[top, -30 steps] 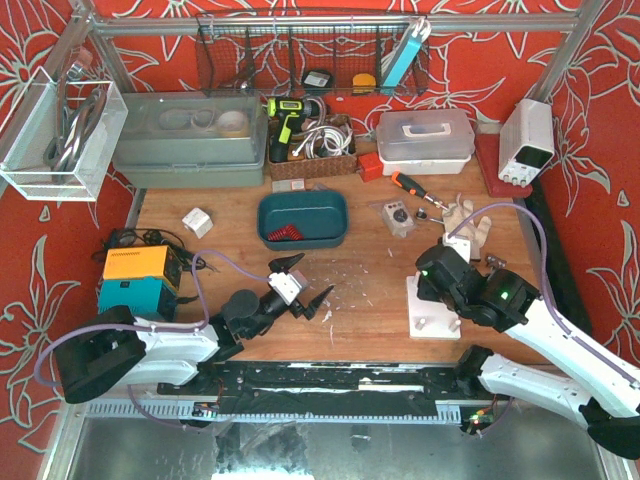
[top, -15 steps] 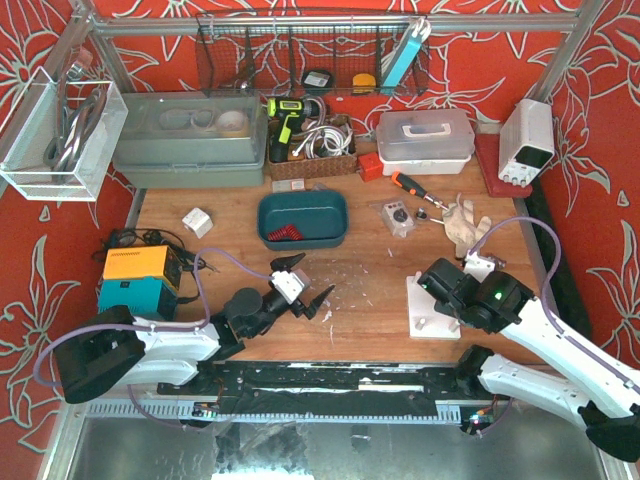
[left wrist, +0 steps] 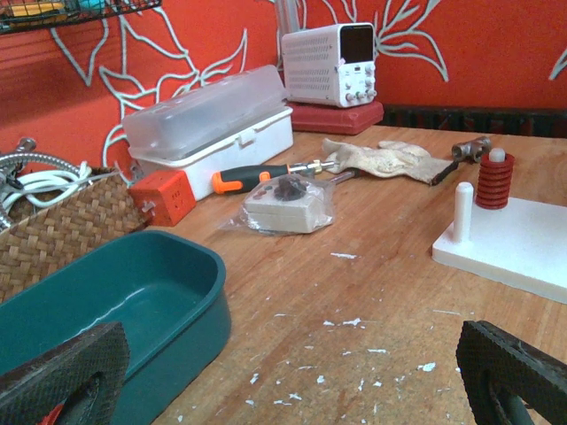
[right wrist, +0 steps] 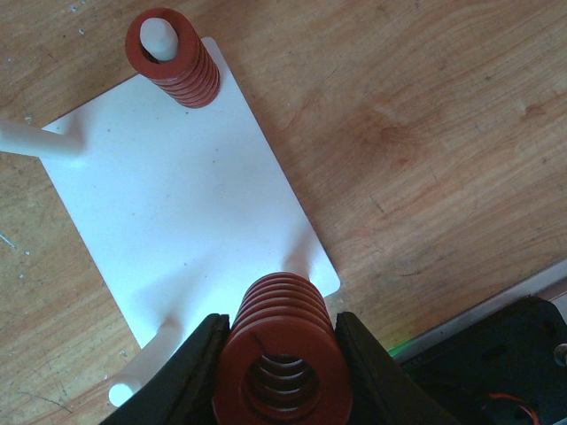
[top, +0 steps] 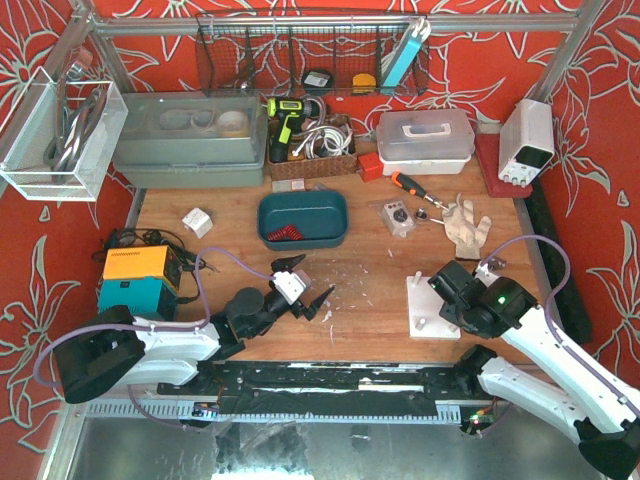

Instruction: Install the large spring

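Wooden table (top: 370, 260): top scuffed, white flecks scattered centre to front.

Rear row, L to R: grey-green lidded box (top: 190, 150), wicker basket (top: 312, 168), small red block (top: 371, 167), white plastic case (top: 425, 135) w/ clear lid, red pad (top: 490, 160) at R rear corner.

Mid: small white cube (top: 198, 221) at L; teal tray (top: 303, 240) at centre; bagged white part (top: 397, 217) to its R. Orange-handled screwdriver (top: 408, 184) lies behind the bag, tip towards pale glove (top: 466, 225); contact not confirmable.

Front R: white base plate (top: 422, 305), flat on surface, pegs upright.
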You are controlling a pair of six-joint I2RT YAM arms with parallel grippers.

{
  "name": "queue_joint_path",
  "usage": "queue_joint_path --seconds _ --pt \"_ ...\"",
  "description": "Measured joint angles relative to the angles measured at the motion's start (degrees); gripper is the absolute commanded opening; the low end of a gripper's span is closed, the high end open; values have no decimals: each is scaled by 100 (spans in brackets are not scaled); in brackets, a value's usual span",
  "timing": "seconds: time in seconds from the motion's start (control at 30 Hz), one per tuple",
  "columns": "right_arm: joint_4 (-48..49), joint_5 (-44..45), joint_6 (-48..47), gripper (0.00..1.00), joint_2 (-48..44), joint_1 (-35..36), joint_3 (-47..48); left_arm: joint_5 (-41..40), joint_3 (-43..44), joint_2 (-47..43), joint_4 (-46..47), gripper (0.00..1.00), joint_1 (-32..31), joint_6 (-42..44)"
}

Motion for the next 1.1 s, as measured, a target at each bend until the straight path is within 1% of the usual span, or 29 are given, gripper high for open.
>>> queue_joint_path --seconds 0.43,0.73,0.77,0.83,0.9,1.1 --pt "66 -79 -2 0 -24 -31 -219 -2 0 0 -2 100 0 20" --pt "706 -164 0 0 -133 -129 -896 0 0 -2 -2 100 0 46" --pt "787 -181 4 3 -146 -129 -966 0 0 -2 -4 100 0 50" --pt "898 -212 11 17 -168 -133 -1073 2 0 -2 -4 100 0 63" --pt "964 -229 13 27 -173 -157 -1119 2 0 -9 -4 100 0 66" --pt "1117 -229 24 49 -179 -188 -1161 7 0 -22 -2 100 0 66"
